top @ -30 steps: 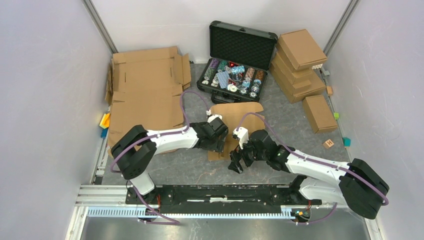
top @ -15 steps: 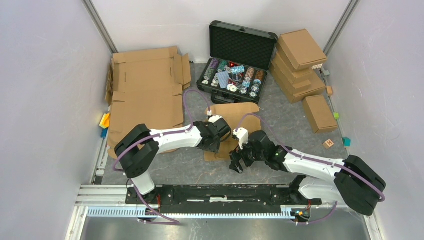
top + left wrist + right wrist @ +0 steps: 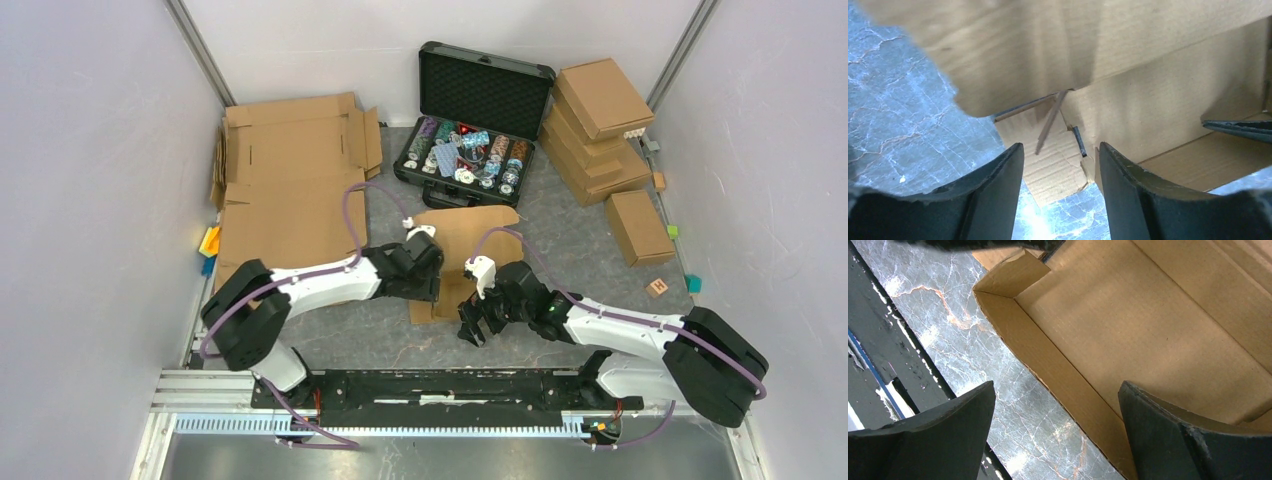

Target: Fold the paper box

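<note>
The paper box (image 3: 468, 238) lies partly folded in the middle of the table, brown corrugated card with flaps raised. My left gripper (image 3: 424, 284) sits at its left near corner. In the left wrist view the jaws of the left gripper (image 3: 1060, 150) stand apart, a small torn tab (image 3: 1055, 172) of the paper box (image 3: 1168, 90) lying flat beyond them, a flap hanging overhead. My right gripper (image 3: 473, 325) is at the near edge. The right gripper (image 3: 1057, 387) is wide open astride the low near wall (image 3: 1048, 365), one finger over the table, the other over the box floor.
An open black case (image 3: 470, 150) of poker chips stands behind the box. Large flat cardboard sheets (image 3: 290, 190) cover the left. Folded boxes (image 3: 595, 120) are stacked at the back right, with one more (image 3: 637, 225) nearer. Small blocks (image 3: 657, 287) lie at the right edge.
My left arm has swung its elbow down and left, the wrist shifting slightly left at the box corner, and its jaws have narrowed. The right arm has barely moved.
</note>
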